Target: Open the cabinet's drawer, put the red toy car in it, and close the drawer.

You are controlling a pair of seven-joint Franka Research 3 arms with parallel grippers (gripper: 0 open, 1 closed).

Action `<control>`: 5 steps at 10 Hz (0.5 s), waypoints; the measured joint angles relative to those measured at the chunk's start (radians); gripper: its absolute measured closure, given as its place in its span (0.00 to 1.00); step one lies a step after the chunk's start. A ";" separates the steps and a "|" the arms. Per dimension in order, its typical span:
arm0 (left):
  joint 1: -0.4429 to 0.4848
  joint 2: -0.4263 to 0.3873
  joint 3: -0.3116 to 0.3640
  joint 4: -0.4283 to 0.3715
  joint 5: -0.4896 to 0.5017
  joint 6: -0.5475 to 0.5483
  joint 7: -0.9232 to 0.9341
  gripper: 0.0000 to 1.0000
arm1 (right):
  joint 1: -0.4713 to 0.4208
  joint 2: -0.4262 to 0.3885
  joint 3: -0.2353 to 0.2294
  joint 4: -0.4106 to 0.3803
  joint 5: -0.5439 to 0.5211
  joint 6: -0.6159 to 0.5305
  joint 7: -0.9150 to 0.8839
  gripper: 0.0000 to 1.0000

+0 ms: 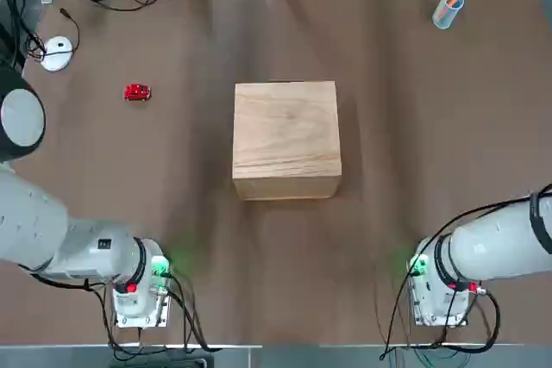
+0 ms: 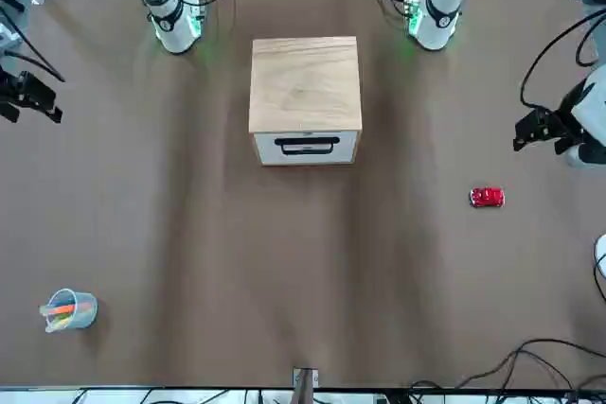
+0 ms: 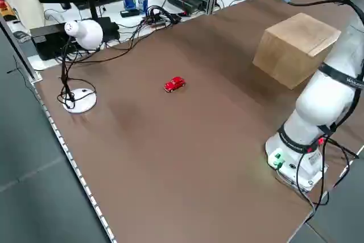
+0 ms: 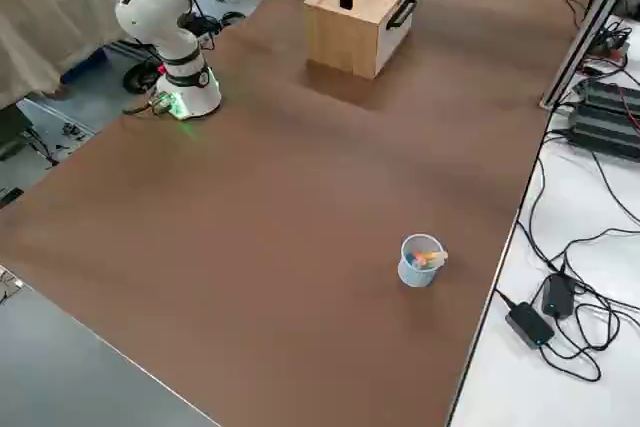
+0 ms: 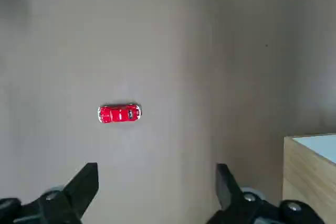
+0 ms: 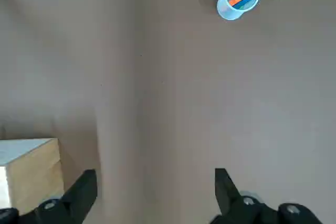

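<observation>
The cabinet (image 1: 286,140) stands in the middle of the table, and its drawer (image 2: 306,147), with a black handle, is shut on the side facing away from me. To the cabinet's left the red toy car (image 1: 137,92) lies alone on the brown table. My left gripper (image 5: 156,171) hangs open above the table's left side, and the car (image 5: 119,114) lies below and beyond its fingers. My right gripper (image 6: 155,174) hangs open over the right side, holding nothing. The front view shows both grippers, left (image 2: 538,130) and right (image 2: 33,101), well apart from the cabinet.
A blue cup of pens (image 1: 448,8) stands at the far right corner. A white desk lamp with a cable stands at the far left. Cables and equipment run along the far edge. The arm bases sit at the near edge.
</observation>
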 joint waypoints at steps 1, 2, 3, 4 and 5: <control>0.000 0.000 0.000 0.000 0.000 0.000 -0.002 0.01 | 0.000 0.000 0.000 0.000 0.000 0.000 0.000 0.01; 0.000 0.000 0.000 0.000 0.000 0.002 -0.004 0.01 | 0.000 0.000 0.000 0.000 0.000 0.000 0.000 0.01; 0.000 0.000 0.000 0.000 0.000 0.003 -0.006 0.01 | 0.000 0.000 0.000 0.000 0.000 0.000 0.000 0.01; 0.000 0.000 0.000 0.000 0.000 0.003 -0.006 0.01 | 0.000 0.000 0.000 0.000 0.000 0.000 0.000 0.01; 0.000 0.000 0.000 0.000 0.000 0.003 -0.007 0.01 | 0.002 0.001 0.000 -0.001 0.000 0.000 0.000 0.01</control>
